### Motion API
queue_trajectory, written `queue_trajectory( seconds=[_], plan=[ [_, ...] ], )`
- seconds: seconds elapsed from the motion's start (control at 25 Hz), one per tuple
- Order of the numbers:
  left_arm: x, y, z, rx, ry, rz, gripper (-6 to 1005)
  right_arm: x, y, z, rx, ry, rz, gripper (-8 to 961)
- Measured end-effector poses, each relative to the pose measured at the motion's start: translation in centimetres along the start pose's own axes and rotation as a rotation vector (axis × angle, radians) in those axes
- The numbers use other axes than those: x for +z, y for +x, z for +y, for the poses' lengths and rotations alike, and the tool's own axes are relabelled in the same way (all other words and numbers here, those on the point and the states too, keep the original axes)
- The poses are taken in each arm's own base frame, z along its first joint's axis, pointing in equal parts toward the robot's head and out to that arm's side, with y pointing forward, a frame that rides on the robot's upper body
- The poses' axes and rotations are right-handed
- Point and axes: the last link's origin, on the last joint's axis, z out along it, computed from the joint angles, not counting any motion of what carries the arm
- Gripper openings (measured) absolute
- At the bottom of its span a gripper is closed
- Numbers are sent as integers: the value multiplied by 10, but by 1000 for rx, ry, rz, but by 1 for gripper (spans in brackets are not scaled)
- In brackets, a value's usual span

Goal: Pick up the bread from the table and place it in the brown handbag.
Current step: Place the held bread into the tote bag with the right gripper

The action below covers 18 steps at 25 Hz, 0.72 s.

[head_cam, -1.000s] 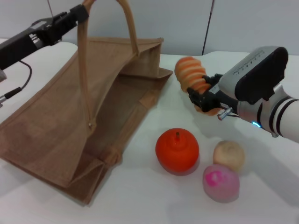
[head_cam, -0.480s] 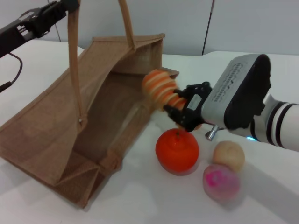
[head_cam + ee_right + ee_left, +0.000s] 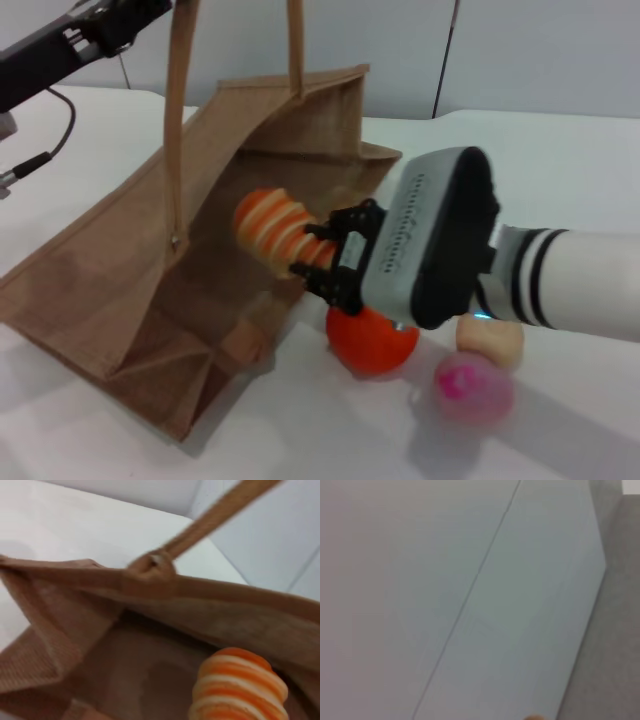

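Note:
The brown handbag (image 3: pixel 130 270) lies on the white table (image 3: pixel 560 160) with its mouth open toward the right. My left gripper (image 3: pixel 115 25) is at the top left, shut on one bag handle (image 3: pixel 178 120) and holding it up. My right gripper (image 3: pixel 325 265) is shut on the bread (image 3: pixel 272 228), an orange and cream ribbed loaf, and holds its free end inside the bag's mouth. In the right wrist view the bread (image 3: pixel 240 687) sits inside the bag (image 3: pixel 100 645), below the handle (image 3: pixel 215 517).
An orange round fruit (image 3: pixel 368 340) sits on the table just under my right gripper. A beige bun (image 3: pixel 492 338) and a pink round item (image 3: pixel 472 388) lie to its right. The left wrist view shows only a grey wall.
My right gripper carried the bread leftward from beside the bag, over the orange fruit, into the bag's mouth. My left gripper kept the handle raised, shifting slightly.

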Motion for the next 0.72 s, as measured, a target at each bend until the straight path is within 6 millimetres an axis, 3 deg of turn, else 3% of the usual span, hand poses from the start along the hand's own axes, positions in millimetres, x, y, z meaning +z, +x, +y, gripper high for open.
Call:
queue_trajectory(
  seconds=[0.52, 0.72],
  plan=[
    [18, 1, 8, -43, -80, -3, 104, 36, -22, 16, -181, -20, -39, 353],
    [24, 1, 12, -74, -113, -1, 105, 50, -15, 18, -256, 35, -55, 352]
  ],
)
